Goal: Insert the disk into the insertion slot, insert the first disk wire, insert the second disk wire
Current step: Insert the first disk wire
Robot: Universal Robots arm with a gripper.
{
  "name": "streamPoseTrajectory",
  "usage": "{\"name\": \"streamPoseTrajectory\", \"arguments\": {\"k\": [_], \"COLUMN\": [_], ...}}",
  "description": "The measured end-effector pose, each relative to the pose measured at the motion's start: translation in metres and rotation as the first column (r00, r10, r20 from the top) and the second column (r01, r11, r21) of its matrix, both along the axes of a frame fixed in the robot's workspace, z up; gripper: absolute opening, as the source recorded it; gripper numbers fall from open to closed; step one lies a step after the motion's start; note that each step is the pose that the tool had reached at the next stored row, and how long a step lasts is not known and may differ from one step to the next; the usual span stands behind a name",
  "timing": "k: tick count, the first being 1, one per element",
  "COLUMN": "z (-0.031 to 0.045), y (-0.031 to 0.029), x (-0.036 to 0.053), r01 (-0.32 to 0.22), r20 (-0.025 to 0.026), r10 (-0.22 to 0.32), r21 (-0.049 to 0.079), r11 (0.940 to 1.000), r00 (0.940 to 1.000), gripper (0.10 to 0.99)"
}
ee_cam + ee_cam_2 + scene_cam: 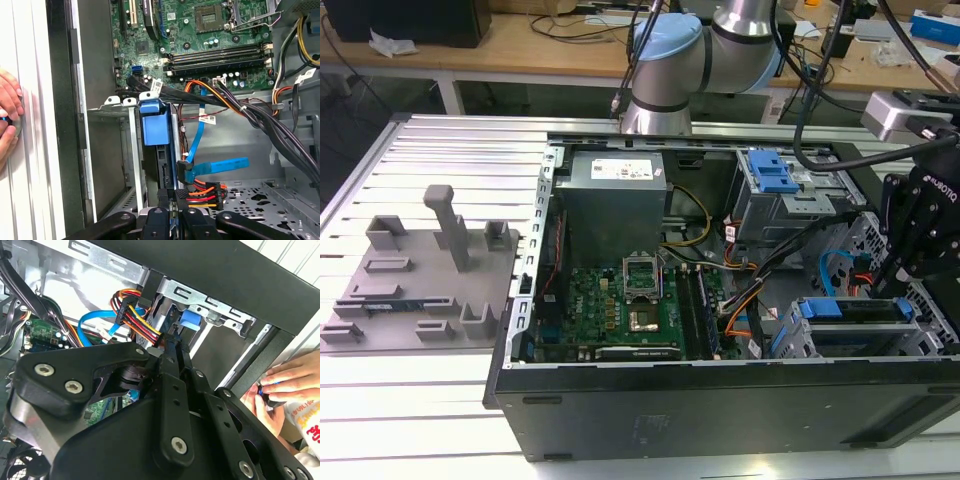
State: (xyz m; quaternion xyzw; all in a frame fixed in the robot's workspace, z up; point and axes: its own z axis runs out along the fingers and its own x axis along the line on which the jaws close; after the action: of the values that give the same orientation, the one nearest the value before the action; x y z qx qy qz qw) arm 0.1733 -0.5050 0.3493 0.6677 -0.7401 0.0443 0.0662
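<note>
The disk (855,312) sits inside the insertion slot (798,345), the grey cage at the case's front corner on the exterior view's right. Its blue caddy tab (154,125) sticks out of the cage. A blue flat wire (196,150) ends in a black plug (184,170) at the disk's edge (163,172). Right beside it is the black plug (182,193) of a red, orange and yellow wire bundle (140,315). My gripper (170,206) (167,347) (898,285) has its fingers drawn together on that plug.
The open case holds the green motherboard (620,300), a grey power supply (615,190) and a taller metal box with a blue tab (770,175). Black cable bundles (260,120) cross above the cage. A person's hands (290,382) (7,115) rest just outside the case wall.
</note>
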Motion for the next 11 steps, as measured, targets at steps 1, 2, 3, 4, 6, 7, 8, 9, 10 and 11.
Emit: {"name": "streamPoseTrajectory", "arguments": {"k": [1,2,3,4,6,7,8,9,10,11], "z": [0.0000,0.0000,-0.0001,-0.0001,-0.0002,-0.0005,-0.0006,-0.0008,-0.0009,-0.0009], "y": [0.0000,0.0000,0.0000,-0.0002,-0.0009,-0.0012,-0.0013,-0.0014,-0.0015,-0.0015], "x": [-0.0001,-0.0001,-0.0001,-0.0003,-0.0003,-0.0003,-0.0003,-0.0003,-0.0003,-0.0003], "r01": [0.000,0.000,0.000,0.000,0.000,0.000,0.001,0.002,0.002,0.002], "r20": [0.0000,0.0000,0.0000,0.0000,0.0000,0.0000,0.0000,0.0000,0.0000,0.0000], "r10": [0.000,0.000,0.000,0.000,0.000,0.000,-0.001,-0.002,-0.002,-0.002], "r21": [0.000,0.000,0.000,0.000,0.000,0.000,0.000,0.000,0.000,0.000], "r11": [1.0000,1.0000,1.0000,1.0000,1.0000,1.0000,1.0000,1.0000,1.0000,1.0000], "r00": [1.0000,1.0000,1.0000,1.0000,1.0000,1.0000,1.0000,1.0000,1.0000,1.0000], "gripper": [0.165,0.165,0.165,0.165,0.165,0.165,0.165,0.165,0.165,0.165]}}
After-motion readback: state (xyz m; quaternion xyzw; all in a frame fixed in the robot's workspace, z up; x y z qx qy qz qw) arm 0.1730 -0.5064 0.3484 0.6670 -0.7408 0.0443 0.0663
